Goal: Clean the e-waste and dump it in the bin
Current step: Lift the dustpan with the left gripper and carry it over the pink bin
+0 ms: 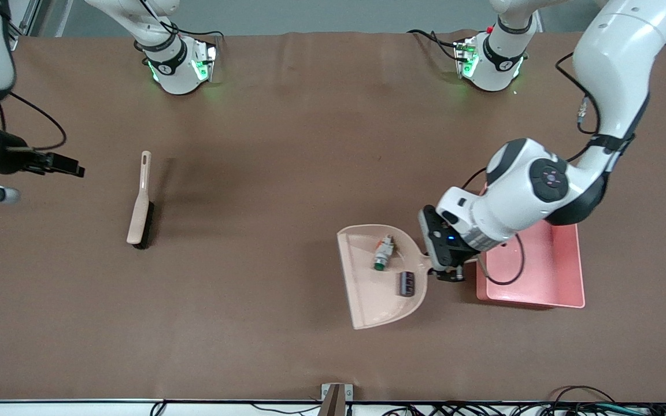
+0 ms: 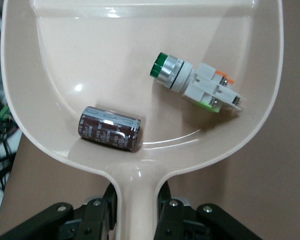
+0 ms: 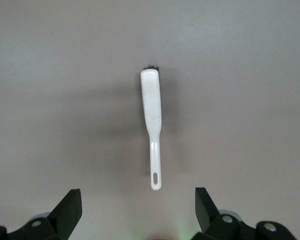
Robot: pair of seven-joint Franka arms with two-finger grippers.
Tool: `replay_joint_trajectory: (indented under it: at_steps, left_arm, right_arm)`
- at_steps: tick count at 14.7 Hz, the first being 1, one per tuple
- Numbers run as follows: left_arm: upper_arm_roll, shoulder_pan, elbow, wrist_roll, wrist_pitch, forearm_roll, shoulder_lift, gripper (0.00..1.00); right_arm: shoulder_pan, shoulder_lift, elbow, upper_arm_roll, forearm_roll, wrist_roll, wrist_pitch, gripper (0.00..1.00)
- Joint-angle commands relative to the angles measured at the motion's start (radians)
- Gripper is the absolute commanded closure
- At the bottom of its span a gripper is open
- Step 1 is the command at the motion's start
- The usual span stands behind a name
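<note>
Sweeping looks done: switch (image 2: 195,82) and dark block (image 2: 110,129) lie in dustpan (image 1: 367,289), beside the still-unfilled pink bin (image 1: 564,277). Left gripper (image 2: 138,210) clenched on dustpan handle; dumping remains. Right gripper (image 3: 137,212) waits released above the brush (image 1: 139,208) lying on the surface.

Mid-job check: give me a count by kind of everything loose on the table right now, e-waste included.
E-waste parts: 2, the switch and the dark block, both in the dustpan
Dustpans: 1, handle held by the left gripper
Brushes: 1, lying toward the right arm's end
Bins: 1, pink
Total: 5
</note>
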Motion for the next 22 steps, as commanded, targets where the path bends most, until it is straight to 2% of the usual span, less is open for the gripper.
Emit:
replay_joint_trajectory:
  at_steps: [1,5,9,13,16,19,22]
  left_arm:
    - [-0.053,0.099,-0.005,-0.005,-0.100,0.005,-0.038,1.00]
    - [-0.067,0.204,0.021,0.018,-0.253,0.014,-0.069,1.00]
    - [-0.064,0.286,0.041,0.029,-0.367,0.019,-0.106,1.00]
    - [-0.059,0.350,0.040,0.110,-0.447,0.042,-0.155,1.00]
    - [-0.059,0.403,0.040,0.194,-0.453,0.057,-0.152,1.00]
    - [-0.058,0.417,0.027,0.265,-0.464,0.114,-0.152,1.00]
    - [-0.050,0.434,0.014,0.349,-0.496,0.184,-0.149,1.00]
  right_arm:
    - [0.048,0.019,0.188,0.011,-0.075,0.008,-0.134,0.00]
    - [0.079,0.019,0.296,0.009,-0.104,0.002,-0.146,0.00]
    - [0.045,0.059,0.364,-0.001,-0.098,-0.003,-0.142,0.00]
    - [0.010,0.071,0.362,-0.001,-0.090,-0.005,-0.139,0.00]
    - [0.002,0.071,0.345,0.000,-0.084,-0.003,-0.141,0.00]
    - [0.004,0.067,0.302,0.000,-0.084,-0.003,-0.138,0.00]
    - [0.005,0.030,0.200,0.002,-0.070,-0.003,-0.086,0.00]
